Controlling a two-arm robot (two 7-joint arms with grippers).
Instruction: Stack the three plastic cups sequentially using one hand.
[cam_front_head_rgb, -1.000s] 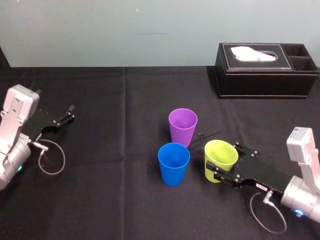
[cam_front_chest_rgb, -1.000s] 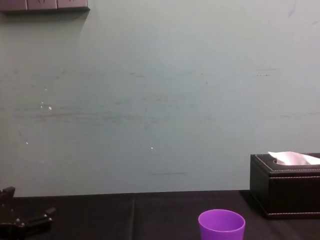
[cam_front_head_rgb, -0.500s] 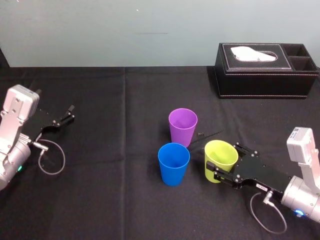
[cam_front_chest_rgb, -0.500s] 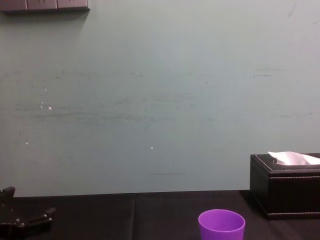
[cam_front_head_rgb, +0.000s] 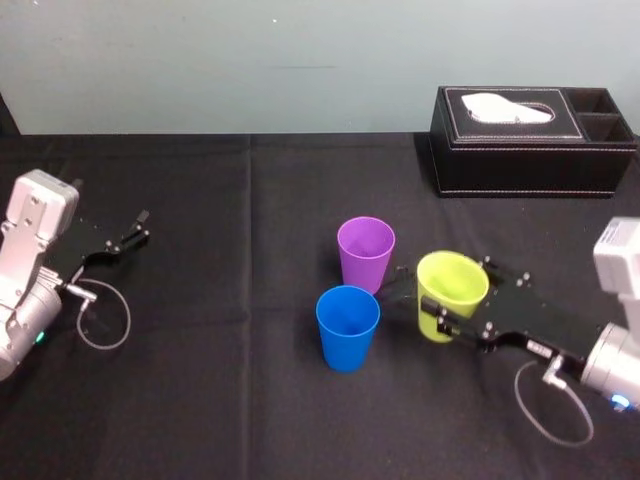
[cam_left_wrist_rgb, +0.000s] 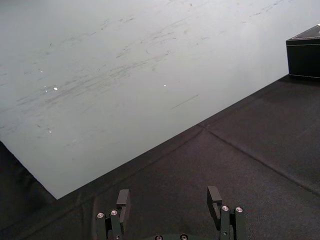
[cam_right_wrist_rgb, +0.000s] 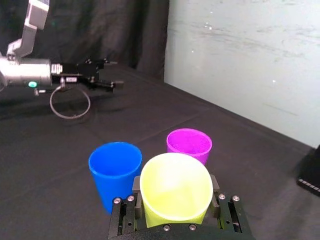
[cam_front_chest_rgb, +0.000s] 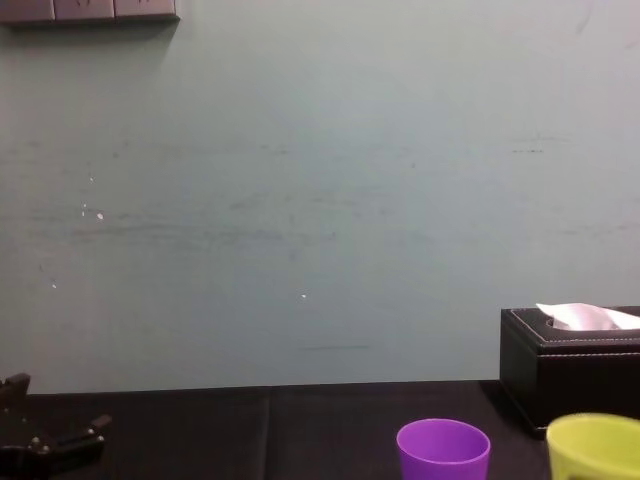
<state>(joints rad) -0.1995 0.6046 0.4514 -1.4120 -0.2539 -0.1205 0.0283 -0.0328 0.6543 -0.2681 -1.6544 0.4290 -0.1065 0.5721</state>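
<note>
R gripper (cam_front_head_rgb: 458, 295) clamped on yellow-green cup (cam_front_head_rgb: 449, 288), just right of purple cup (cam_front_head_rgb: 366, 250) & blue cup (cam_front_head_rgb: 347, 326), both upright on table (cam_front_head_rgb: 220, 390). Tissue box (cam_front_head_rgb: 530, 150) well behind. L gripper (cam_front_head_rgb: 127, 238) parked far left, jaws apart.

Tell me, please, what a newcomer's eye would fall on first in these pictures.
Brightest is the yellow-green cup, clamped in the right gripper near the middle, beside the purple cup and blue cup. A black tissue box sits at the far right; the left gripper rests open at the left.
</note>
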